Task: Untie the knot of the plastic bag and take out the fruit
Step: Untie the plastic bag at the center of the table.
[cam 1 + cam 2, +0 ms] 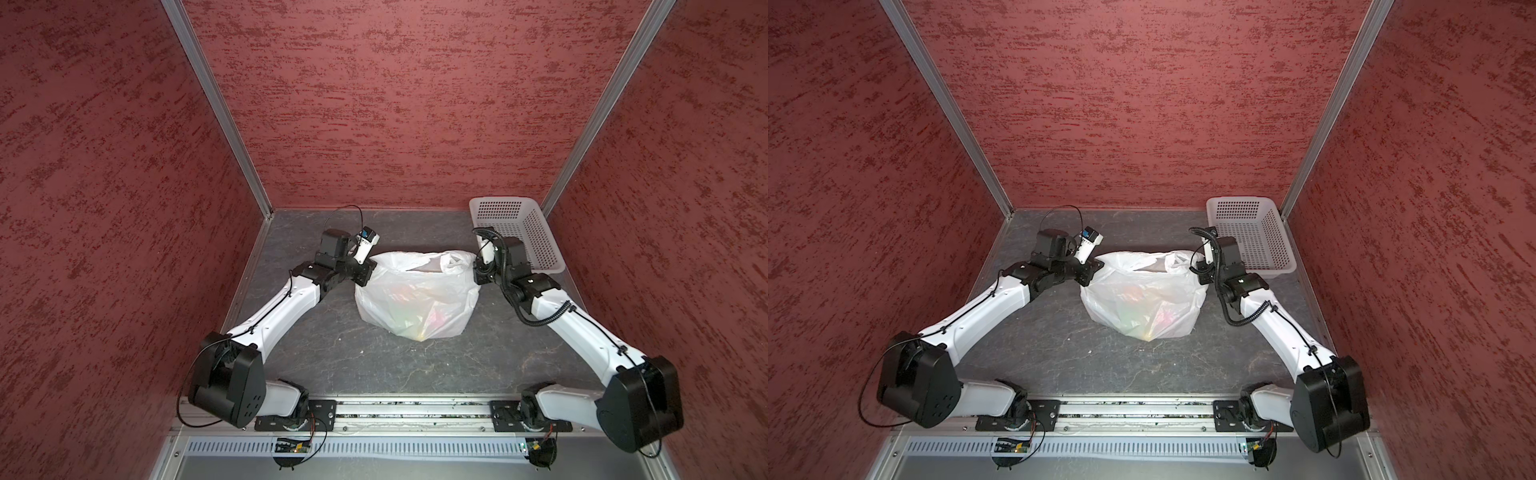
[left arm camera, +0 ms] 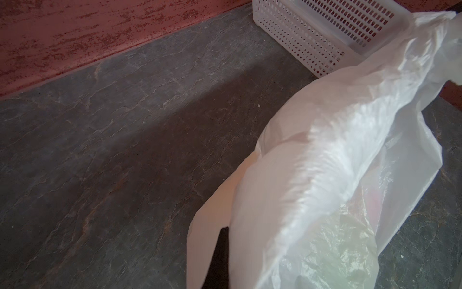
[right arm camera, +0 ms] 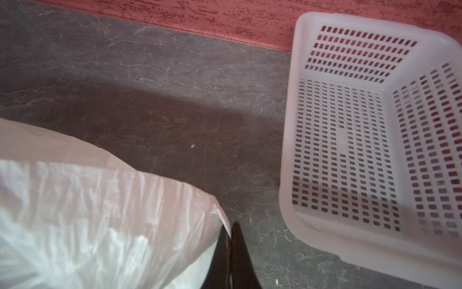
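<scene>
A white bag [image 1: 415, 291] sits mid-table with fruit [image 1: 419, 324] dimly visible inside, the left gripper [image 2: 221, 240] and right gripper [image 3: 230, 232] each pinching opposite rim edges, with no knot visible; next, probably, one lets go and reaches inside.

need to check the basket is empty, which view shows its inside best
The right wrist view: it looks down into the basket, whose perforated floor shows bare. Both top views show it small, in the far right corner. The left wrist view shows mainly outer walls.
</scene>
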